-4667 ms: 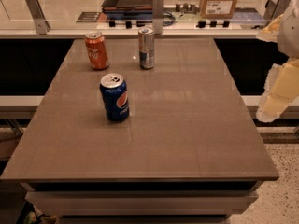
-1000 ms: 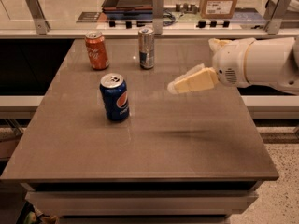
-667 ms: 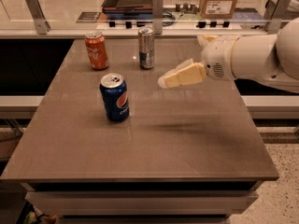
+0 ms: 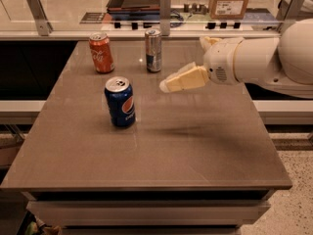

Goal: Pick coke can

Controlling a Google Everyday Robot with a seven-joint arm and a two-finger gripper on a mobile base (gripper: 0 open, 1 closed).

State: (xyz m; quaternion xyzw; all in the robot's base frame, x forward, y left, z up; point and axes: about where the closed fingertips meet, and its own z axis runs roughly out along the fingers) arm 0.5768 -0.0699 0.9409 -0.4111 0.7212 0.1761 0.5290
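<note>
The coke can [image 4: 101, 52], orange-red with white script and a silver top, stands upright at the far left of the brown table [image 4: 195, 146]. My gripper [image 4: 168, 84] hangs above the table's middle, its cream fingers pointing left, well to the right of the coke can and nearer to me. It holds nothing.
A blue Pepsi can [image 4: 120, 102] stands left of centre, just left of the gripper tip. A slim silver-blue can [image 4: 153, 50] stands at the back, right of the coke can. Behind the table runs a counter with metal posts [image 4: 165, 12], a tray and a cardboard box [image 4: 231, 0].
My arm has come in from the right edge and the gripper has moved steadily left over the table toward the cans. The cans have not moved.
</note>
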